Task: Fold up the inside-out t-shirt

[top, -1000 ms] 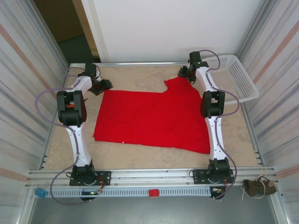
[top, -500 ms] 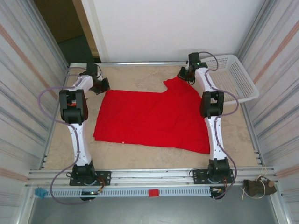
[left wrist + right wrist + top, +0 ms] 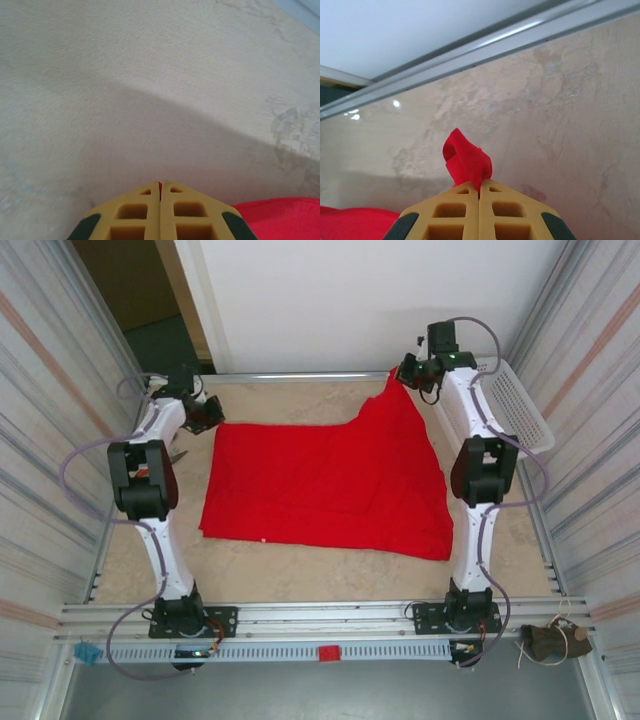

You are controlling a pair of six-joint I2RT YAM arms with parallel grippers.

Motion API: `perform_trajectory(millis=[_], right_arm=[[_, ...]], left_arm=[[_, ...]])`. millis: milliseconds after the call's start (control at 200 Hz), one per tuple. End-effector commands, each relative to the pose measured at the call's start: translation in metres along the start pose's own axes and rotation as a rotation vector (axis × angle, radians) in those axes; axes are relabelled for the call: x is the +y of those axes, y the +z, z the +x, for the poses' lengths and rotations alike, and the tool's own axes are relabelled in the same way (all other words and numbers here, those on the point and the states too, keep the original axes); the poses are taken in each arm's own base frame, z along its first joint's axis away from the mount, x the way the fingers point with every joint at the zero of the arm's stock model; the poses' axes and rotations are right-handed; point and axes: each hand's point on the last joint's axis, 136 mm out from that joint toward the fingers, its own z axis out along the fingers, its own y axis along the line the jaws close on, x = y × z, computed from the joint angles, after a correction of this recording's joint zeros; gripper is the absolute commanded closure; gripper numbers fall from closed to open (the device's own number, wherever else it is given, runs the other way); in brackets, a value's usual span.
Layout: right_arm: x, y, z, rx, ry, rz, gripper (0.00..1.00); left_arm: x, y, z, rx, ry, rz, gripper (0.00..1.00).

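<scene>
Beige table point(image 3: 300, 575), red t-shirt point(image 3: 320, 490), corners clamped in left pincer point(image 3: 160, 184), right pincer point(image 3: 480, 185)

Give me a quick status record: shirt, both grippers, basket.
t-shirt: red, spread mostly flat on the table, far right corner raised
right gripper: fingers shut on that far right corner, a red fold poking out past them
left gripper: fingers shut at the far left corner, a red sliver between them
basket: white mesh, at the table's far right

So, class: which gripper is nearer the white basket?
Right. The right gripper is just beside the far end of the white basket; the left gripper is far off, beyond the red t-shirt.
</scene>
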Motion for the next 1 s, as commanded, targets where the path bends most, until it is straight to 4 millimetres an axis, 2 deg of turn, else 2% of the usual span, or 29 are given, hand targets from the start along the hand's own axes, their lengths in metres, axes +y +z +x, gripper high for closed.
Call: perform_trajectory(millis=[0,70,90,230,461,596,792,992], right_arm=[[0.011,-0.030,0.006,-0.029,0.019,-0.046,1.00],[0.015,-0.047,0.014,-0.052,0.023,-0.065,1.00],[0.010,-0.046,0.023,-0.036,0.033,-0.059,1.00],[0.012,-0.071,0.051,-0.037,0.061,-0.086,1.00],[0.011,-0.099,0.108,-0.013,0.053,-0.073,1.00],[0.008,-0.112,0.140,-0.001,0.042,-0.052,1.00],[-0.008,-0.130,0.180,0.010,0.032,0.006,1.00],[-0.024,-0.152,0.207,-0.001,0.025,0.069,1.00]], left_arm=[[-0.001,-0.025,0.001,-0.032,-0.022,0.010,1.00],[0.001,-0.034,0.006,-0.041,-0.033,0.013,1.00],[0.001,-0.036,0.007,-0.043,-0.035,0.013,1.00],[0.007,-0.049,0.022,-0.049,-0.053,0.004,1.00],[0.023,-0.068,0.046,-0.075,-0.104,-0.028,1.00],[0.039,-0.070,0.061,-0.068,-0.138,-0.064,1.00],[0.054,-0.067,0.079,-0.043,-0.181,-0.077,1.00],[0.058,-0.063,0.096,-0.021,-0.205,-0.064,1.00]])
